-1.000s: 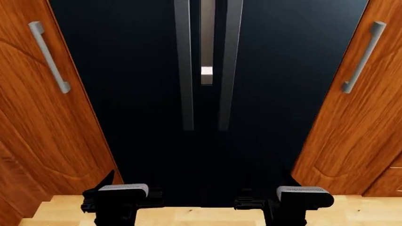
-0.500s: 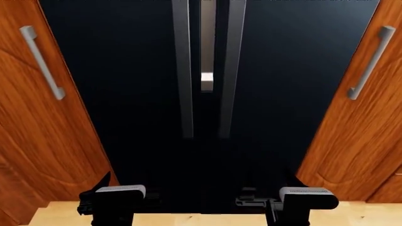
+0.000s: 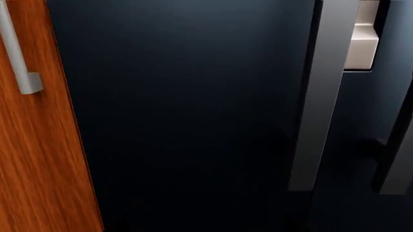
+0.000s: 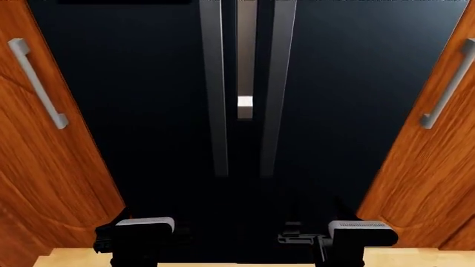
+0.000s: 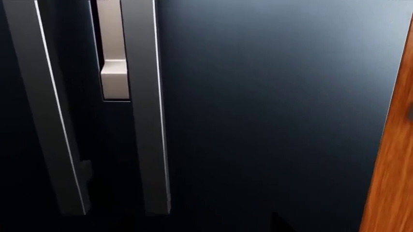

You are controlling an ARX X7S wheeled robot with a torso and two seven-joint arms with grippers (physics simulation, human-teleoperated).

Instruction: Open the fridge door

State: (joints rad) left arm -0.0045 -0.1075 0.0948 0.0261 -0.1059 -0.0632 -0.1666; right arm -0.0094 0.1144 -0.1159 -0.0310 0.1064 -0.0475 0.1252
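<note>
The fridge door (image 4: 364, 100) is the right-hand glossy black panel, standing flush with its twin. Its long grey bar handle (image 4: 276, 94) runs down its left edge; the right wrist view shows the door (image 5: 271, 96) and the handle (image 5: 147, 121) close up. My left gripper (image 4: 133, 219) and right gripper (image 4: 343, 218) sit low, in front of the bottom of the doors and well below the handles. Their dark fingers merge with the black panels, so I cannot make out the jaws. Nothing shows in either gripper.
The twin black door (image 4: 133, 100) with its own handle (image 4: 213, 94) fills the left half, also seen as door (image 3: 187, 116) and handle (image 3: 322, 96). A pale hinge block (image 4: 245, 107) sits between the handles. Orange-brown cabinet doors (image 4: 44, 167) (image 4: 438, 167) flank the fridge. Light wooden floor (image 4: 67, 260) lies below.
The head view has closed in on the fridge: the doors look larger, the cabinet handles have slid outward, and less floor shows. Both arms keep their low pose.
</note>
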